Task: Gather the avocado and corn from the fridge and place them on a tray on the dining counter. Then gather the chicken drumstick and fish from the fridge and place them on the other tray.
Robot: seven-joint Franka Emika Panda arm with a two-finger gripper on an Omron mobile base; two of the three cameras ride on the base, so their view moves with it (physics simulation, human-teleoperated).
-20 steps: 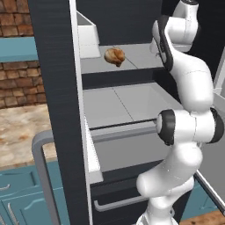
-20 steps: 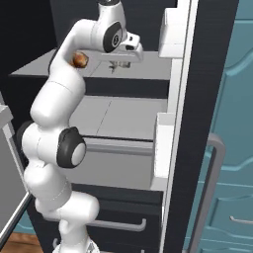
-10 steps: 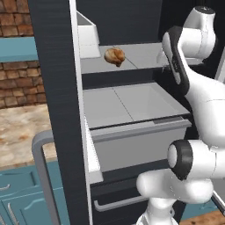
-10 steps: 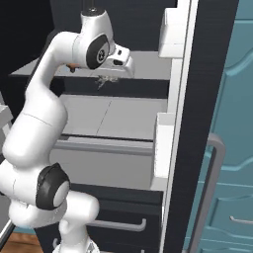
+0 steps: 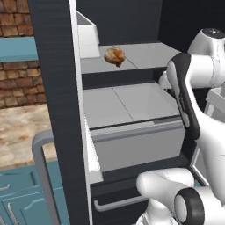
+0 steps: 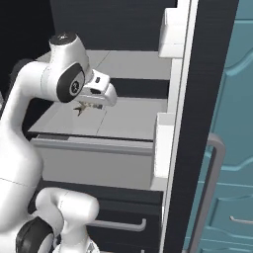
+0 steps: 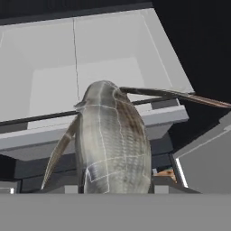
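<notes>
Fish [image 7: 113, 140]: silvery-grey, clamped in the jaws of the gripper [image 6: 90, 107], carried clear of the fridge [image 5: 52, 88] shelves, presumably for transfer to a tray. Chicken drumstick [image 5: 114, 56]: left lying on the upper shelf.

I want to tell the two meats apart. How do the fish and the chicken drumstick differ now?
The fish is silvery-grey and slim with thin fins; the chicken drumstick is lumpy and golden-brown. The fish hangs in the gripper in front of the lower shelf; the drumstick lies on the upper shelf, untouched. Only the drumstick is within the open fridge.
</notes>
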